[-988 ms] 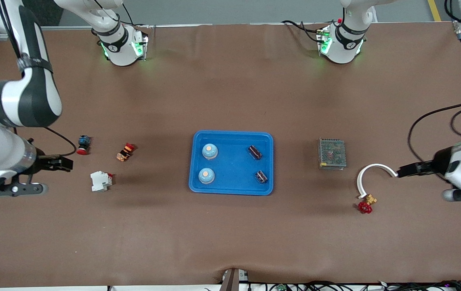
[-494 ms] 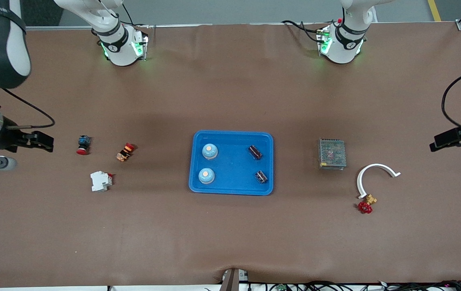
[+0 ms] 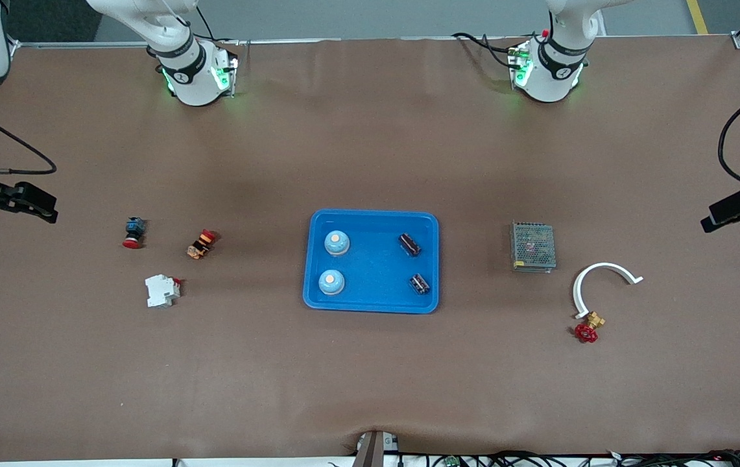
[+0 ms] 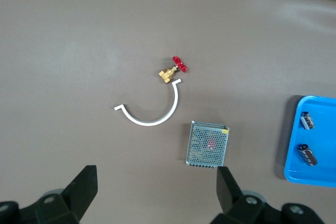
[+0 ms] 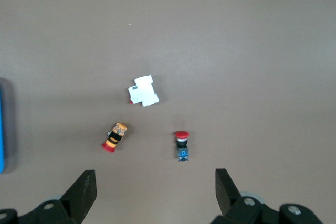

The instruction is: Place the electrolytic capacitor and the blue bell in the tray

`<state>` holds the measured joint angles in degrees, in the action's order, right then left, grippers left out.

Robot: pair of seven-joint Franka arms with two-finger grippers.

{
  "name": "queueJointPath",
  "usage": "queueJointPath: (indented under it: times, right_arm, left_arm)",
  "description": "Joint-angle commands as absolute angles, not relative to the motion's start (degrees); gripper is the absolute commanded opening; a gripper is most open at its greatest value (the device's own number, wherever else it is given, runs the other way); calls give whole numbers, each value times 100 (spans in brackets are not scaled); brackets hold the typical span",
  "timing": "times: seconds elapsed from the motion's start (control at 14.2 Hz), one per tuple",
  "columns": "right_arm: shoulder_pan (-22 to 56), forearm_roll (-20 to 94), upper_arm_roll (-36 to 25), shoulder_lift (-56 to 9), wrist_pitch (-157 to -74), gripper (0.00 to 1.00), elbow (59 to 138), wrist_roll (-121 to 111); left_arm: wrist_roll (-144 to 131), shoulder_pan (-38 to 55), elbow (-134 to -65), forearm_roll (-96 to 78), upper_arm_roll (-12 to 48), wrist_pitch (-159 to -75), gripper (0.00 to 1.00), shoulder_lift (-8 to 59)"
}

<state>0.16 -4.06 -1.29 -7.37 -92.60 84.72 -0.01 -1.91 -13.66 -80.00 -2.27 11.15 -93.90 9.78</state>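
Your bells (image 3: 336, 242) and capacitors (image 3: 409, 244) are lying in the tray (image 3: 375, 306) while left hand (image 3: 736, 210) and right hand (image 3: 31, 202) are hanging open, empty, over the tabletop's (image 3: 370, 376) ends.

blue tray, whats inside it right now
Inside the blue tray sit two blue bells toward the right arm's end and two dark electrolytic capacitors toward the left arm's end. Nothing covers them; only the floor under each part is hidden.

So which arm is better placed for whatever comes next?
Neither: both bells and both capacitors already lie in the tray, and the open left gripper and right gripper hang at the table's ends.
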Motion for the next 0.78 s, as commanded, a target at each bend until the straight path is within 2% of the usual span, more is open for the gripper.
queueJointPath:
  times: [0.0,0.14,0.35,0.64,0.71]
  right_arm:
    - [-105,-229,-79,-466,-9220,100,8666,-53]
    - [-114,-229,-79,-378,-9194,100,8684,-44]
    - [-167,-228,-79,-167,-9263,100,8964,-44]
    - [-167,-220,-70,-141,-9264,100,8930,-44]
    - [-158,-211,-70,-132,-9281,100,8904,-35]
  left_arm:
    - [-176,-1433,-8585,-360,1160,-9351,100,362]
    - [-97,-1424,-9024,-317,1160,-9430,100,10]
    - [-105,-1380,-9333,-325,1186,-9510,100,-315]
    - [-193,-1380,-10325,-343,1371,-10211,100,-1045]
    - [-202,-1328,-10284,-343,1362,-10248,100,-994]
